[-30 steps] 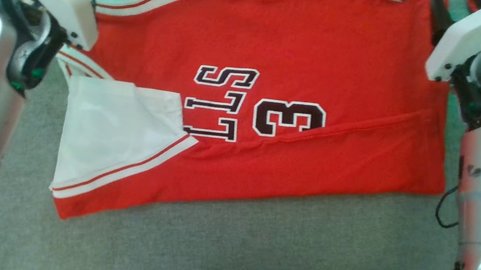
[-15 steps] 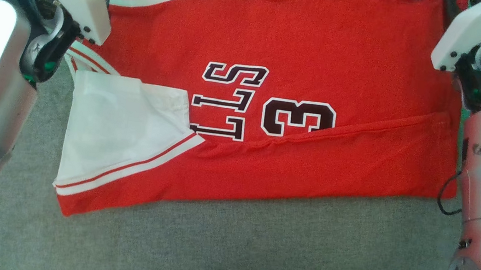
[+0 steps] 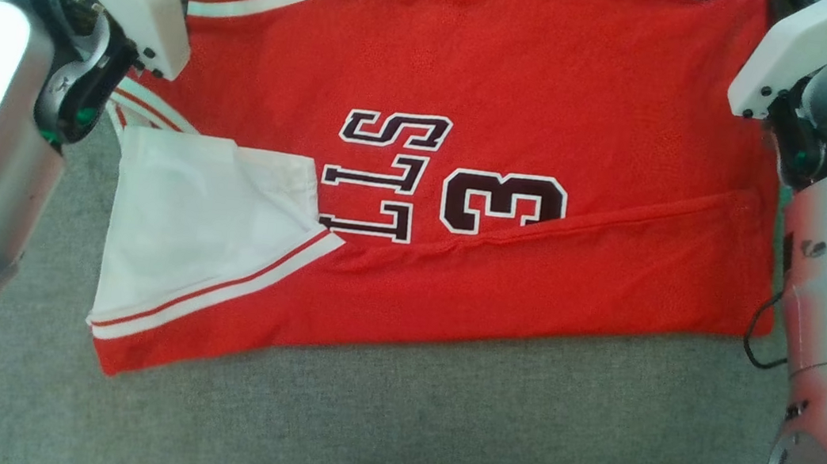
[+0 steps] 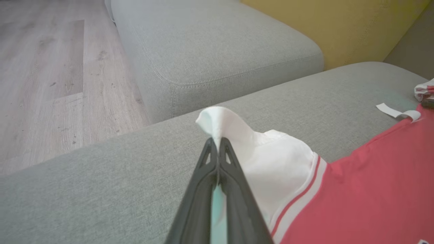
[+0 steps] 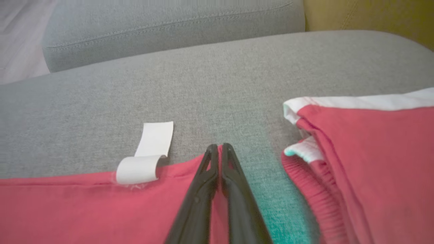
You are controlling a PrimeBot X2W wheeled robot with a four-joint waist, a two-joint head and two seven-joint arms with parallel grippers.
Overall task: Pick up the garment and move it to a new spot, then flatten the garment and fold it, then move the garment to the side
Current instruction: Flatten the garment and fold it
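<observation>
Found jersey (image 3: 530, 72) spread flat on grey sofa seat (image 3: 394, 437), print side up, dark number and letters at jersey's middle. Noted jersey's near long edge folded over onto jersey itself, fold covering lower part of number. Noted near sleeve (image 3: 198, 228), white with red-striped trim, lying flat at jersey's near left corner. Saw left gripper (image 4: 217, 144) at jersey's far left corner, fingers pressed together on tip of far sleeve (image 4: 271, 152), white cloth drawn up into small peak above seat. Saw right gripper (image 5: 218, 147) at jersey's far right corner, fingers closed over red hem, strip of red cloth showing in slit between them. Marked white tag (image 5: 145, 159) curling off same hem, just beside right gripper, lying on seat. Marked second red garment (image 5: 373, 152) with white edging lying folded off jersey's right side, apart from it, bare seat between. Glimpsed second grey cushion (image 4: 220, 44) and wooden floor (image 4: 51, 67) beyond jersey's sleeve end.
</observation>
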